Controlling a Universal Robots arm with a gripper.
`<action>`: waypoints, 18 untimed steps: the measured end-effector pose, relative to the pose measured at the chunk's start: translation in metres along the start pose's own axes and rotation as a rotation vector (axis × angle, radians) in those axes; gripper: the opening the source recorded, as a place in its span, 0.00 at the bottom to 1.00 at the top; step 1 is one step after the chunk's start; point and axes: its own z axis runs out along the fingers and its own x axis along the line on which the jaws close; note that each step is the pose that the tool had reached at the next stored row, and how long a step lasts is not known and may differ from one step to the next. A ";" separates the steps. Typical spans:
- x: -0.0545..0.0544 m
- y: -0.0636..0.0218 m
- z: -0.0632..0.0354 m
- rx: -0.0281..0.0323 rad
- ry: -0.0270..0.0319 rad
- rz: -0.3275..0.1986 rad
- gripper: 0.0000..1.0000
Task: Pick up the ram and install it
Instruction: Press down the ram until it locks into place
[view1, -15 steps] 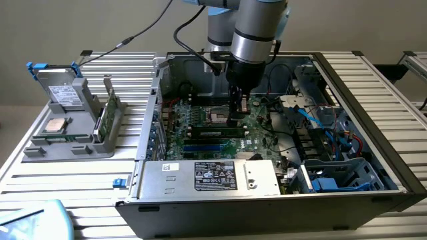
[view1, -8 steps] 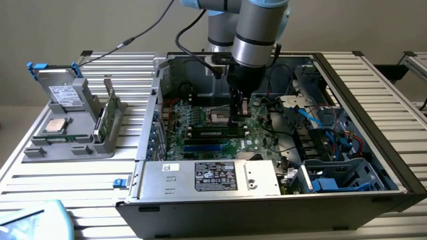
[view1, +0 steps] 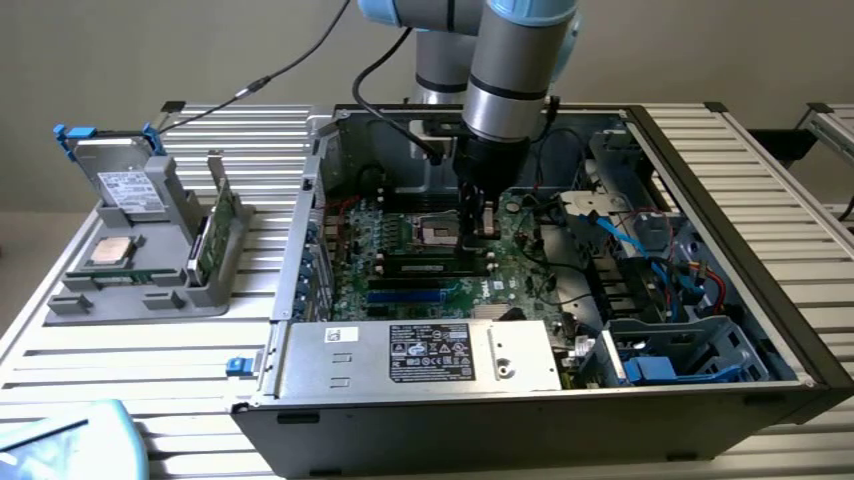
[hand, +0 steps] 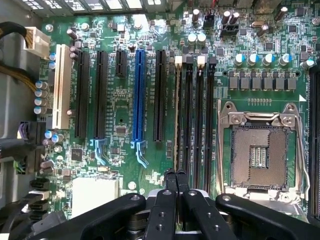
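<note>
The ram (view1: 424, 266) sits edge-up in the memory slot nearest the expansion slots of the motherboard (hand: 120, 100), inside the open computer case (view1: 747, 300). In the wrist view it is a thin pale edge (hand: 177, 120) running along that slot. My gripper (view1: 478, 236) hangs straight down over one end of the stick. Its fingertips (hand: 170, 176) are pressed together, so the gripper (hand: 175, 175) is shut with nothing visible between them. I cannot tell whether the tips touch the ram's edge.
Beside the ram are several bare memory slots (hand: 200, 125) and the open processor socket (hand: 260, 152). The power supply (view1: 427, 355) fills the case's near side, with cables (view1: 641, 240) on the exterior view's right. A grey holder (view1: 134, 290) outside carries a hard drive (view1: 127, 185), a processor chip (view1: 110, 252) and an upright green board (view1: 224, 225).
</note>
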 end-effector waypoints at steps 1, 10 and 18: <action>0.000 0.0002 -0.0023 0.0005 -0.0016 0.000 0.10; 0.001 0.0198 -0.0118 0.0070 -0.0005 0.001 0.10; 0.000 0.0365 -0.0051 0.0129 -0.0005 0.001 0.10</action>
